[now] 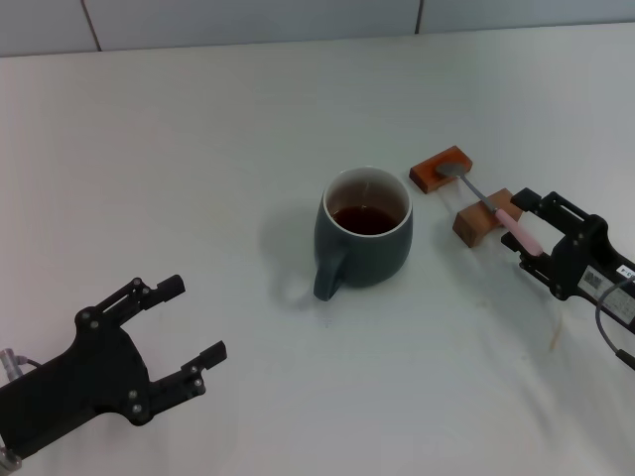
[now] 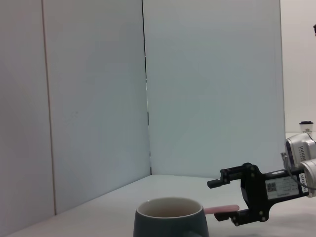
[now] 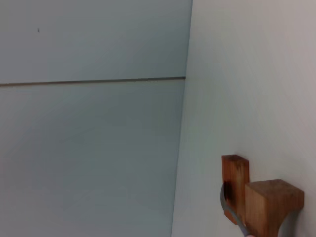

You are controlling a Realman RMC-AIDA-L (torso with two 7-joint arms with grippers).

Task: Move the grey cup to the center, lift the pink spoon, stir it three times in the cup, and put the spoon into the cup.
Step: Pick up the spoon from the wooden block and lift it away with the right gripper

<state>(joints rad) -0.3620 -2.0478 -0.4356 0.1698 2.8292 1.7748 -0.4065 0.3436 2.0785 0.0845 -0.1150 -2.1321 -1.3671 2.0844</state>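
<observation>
The slim pink-handled spoon with a grey metal bowl lies across two small brown wooden blocks, its handle end between the spread fingers of the right gripper, which do not clamp it. Left of it, mid-table, the dark slate-grey ceramic mug holds dark brown liquid. The left gripper hangs open at the near left.

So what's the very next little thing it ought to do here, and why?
Probably close the right gripper on the pink spoon and lift it. The grey cup already stands mid-table, the spoon lies across two brown blocks, and the open fingers sit on either side of its handle. The left gripper waits open, off to the left.
</observation>
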